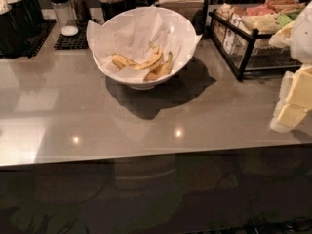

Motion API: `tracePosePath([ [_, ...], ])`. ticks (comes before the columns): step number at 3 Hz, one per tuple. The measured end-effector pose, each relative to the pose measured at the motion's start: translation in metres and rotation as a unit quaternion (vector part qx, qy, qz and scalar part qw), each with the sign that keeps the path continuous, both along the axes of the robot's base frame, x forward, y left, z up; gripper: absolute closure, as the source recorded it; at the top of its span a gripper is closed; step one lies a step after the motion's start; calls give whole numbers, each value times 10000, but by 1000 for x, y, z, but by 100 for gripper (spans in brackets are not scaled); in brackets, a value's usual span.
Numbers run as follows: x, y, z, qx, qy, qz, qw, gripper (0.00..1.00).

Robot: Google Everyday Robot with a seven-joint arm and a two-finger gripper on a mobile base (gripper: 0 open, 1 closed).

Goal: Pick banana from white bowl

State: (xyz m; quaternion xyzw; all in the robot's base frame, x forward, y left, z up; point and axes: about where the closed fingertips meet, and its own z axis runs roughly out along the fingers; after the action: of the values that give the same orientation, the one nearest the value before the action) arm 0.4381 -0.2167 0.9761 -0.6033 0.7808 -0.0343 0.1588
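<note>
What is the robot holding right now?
Nothing, it seems. The gripper sits at the right edge, well apart from the bananas in the bowl.

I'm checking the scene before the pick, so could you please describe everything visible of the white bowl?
The white bowl is large, deep, round and glossy, upright on the grey counter, narrowing to a small base. Crumpled white paper lines it, rising past the rim. Bananas lie inside on the paper. Nothing else touches it; the tool sits apart at the right edge.
</note>
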Motion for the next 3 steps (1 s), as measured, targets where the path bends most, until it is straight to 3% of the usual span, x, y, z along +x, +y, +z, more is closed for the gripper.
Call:
tracePosePath([
  [2,6,3,4,0,-65,98,9999,0],
  [3,38,21,2,245,-118,640,9976,0],
])
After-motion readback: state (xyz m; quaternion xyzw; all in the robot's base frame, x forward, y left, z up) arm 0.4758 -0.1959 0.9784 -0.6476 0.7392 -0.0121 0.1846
